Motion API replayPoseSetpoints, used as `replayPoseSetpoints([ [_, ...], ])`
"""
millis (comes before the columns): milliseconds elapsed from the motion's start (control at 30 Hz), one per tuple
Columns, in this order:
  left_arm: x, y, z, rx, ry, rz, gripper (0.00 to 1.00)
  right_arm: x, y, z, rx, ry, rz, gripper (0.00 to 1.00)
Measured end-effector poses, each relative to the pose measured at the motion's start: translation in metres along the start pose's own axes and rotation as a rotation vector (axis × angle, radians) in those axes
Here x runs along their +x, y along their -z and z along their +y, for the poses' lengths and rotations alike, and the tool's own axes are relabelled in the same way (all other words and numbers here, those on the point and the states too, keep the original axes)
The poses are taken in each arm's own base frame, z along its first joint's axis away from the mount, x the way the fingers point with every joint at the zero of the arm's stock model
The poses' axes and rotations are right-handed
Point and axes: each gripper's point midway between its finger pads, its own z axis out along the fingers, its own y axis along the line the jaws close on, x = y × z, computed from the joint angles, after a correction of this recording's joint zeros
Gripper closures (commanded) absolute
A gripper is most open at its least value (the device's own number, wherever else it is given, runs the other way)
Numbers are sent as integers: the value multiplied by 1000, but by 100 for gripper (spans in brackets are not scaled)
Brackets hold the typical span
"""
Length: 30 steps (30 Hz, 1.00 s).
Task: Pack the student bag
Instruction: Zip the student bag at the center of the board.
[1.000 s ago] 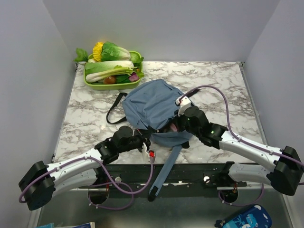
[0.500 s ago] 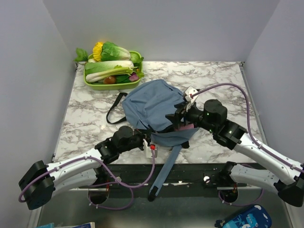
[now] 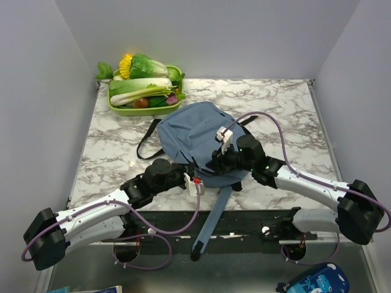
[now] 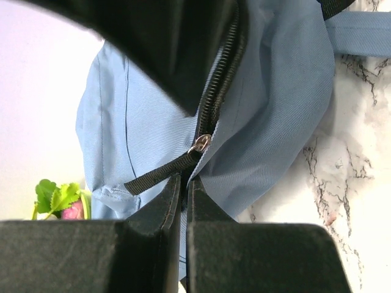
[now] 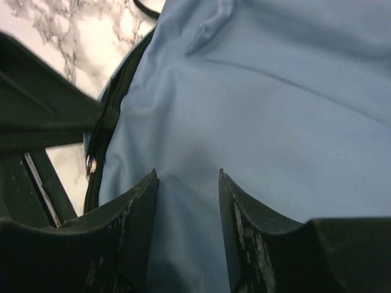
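Left gripper (image 4: 184, 178), pinched shut on the fabric of the student bag (image 3: 192, 131), should pull straight along the zipper teeth (image 4: 220, 79) while the half-open, empty right gripper (image 5: 187, 177) braces it.

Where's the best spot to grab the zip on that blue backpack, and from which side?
Probably the small metal zipper pull on the student bag, where the zipper teeth end: it sticks out as a thin tab. Come from the table's near edge, which it faces.
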Motion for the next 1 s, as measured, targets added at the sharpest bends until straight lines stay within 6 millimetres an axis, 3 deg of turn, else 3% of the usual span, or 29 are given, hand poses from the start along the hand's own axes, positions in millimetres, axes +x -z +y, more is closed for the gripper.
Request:
replayPoseSetpoints([
  [67,-1,1,0,3,31,4,100,12,5,3,-13,-19,1,41],
  [167,-5,2,6,1,83,8,100,9,11,7,-30,-31,-33,36],
  [400,-22,7,24,-12,201,-3,100,-24,24,1,-48,-39,-146,29],
  [567,-23,9,19,17,233,3,100,-51,29,0,-112,-48,-226,28],
  [800,-24,9,15,40,224,-5,100,-70,22,20,-317,-57,-246,28],
  [1000,-25,11,15,48,194,-11,100,-62,12,35,-446,-77,-199,29],
])
